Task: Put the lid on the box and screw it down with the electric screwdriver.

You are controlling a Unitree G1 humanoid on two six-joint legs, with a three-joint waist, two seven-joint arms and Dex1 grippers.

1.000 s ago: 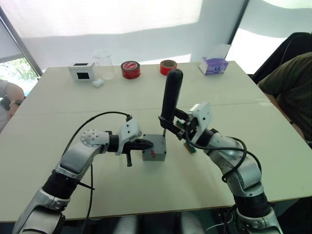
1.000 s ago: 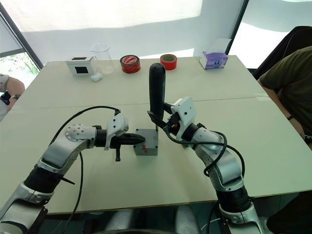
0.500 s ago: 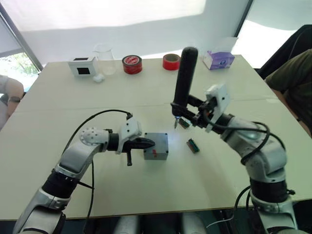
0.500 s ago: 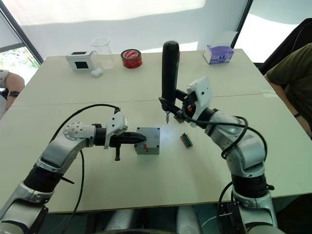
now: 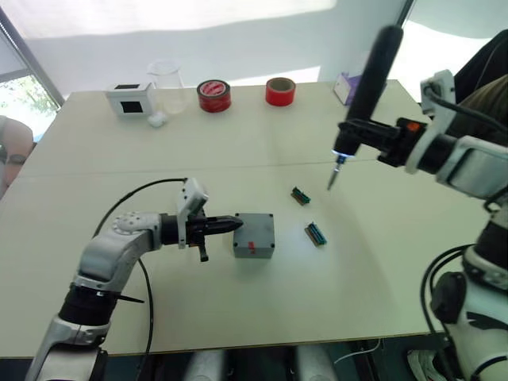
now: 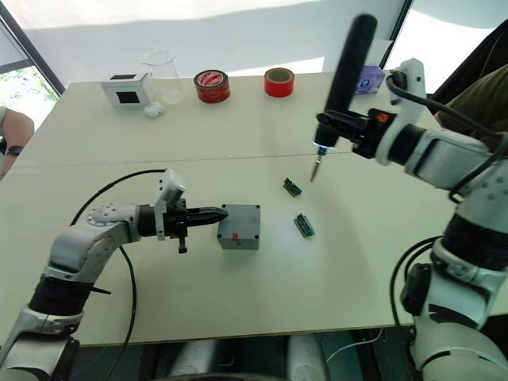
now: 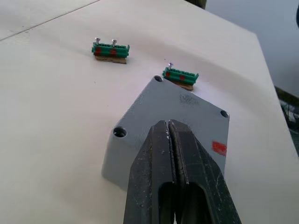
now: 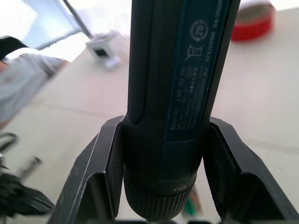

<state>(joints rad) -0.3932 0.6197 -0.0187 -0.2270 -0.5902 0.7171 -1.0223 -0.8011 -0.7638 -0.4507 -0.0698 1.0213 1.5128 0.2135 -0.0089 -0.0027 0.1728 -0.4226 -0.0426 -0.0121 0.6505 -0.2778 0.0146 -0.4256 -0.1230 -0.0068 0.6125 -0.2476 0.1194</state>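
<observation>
Mid-table, the box [image 5: 254, 235] with lid [image 7: 187, 105] on stays put, left gripper [image 5: 230, 225] pinched empty, lifting off above its left edge. Right gripper [image 5: 373, 139], clamped on the screwdriver [image 5: 365, 99], has swung up and away right; maybe to set it down.

Pale table [image 5: 238, 151], seam running across it. Along the far edge, from the robot's left: white box with black screen [image 5: 127, 98], small white object [image 5: 157, 119] just in front of it, clear beaker [image 5: 167, 86], red tape roll with a printed top [image 5: 213, 95], plain red tape roll [image 5: 279, 91]. Purple tissue box [image 6: 370, 79] sits further right. Mid-table, two small green terminal blocks, one [image 5: 300, 195] nearer the seam, the other [image 5: 315, 232] closer in, near each other. A person's arm [image 5: 9, 151] shows at the left edge; a person in a dark green top [image 6: 476, 99] is at the right.
</observation>
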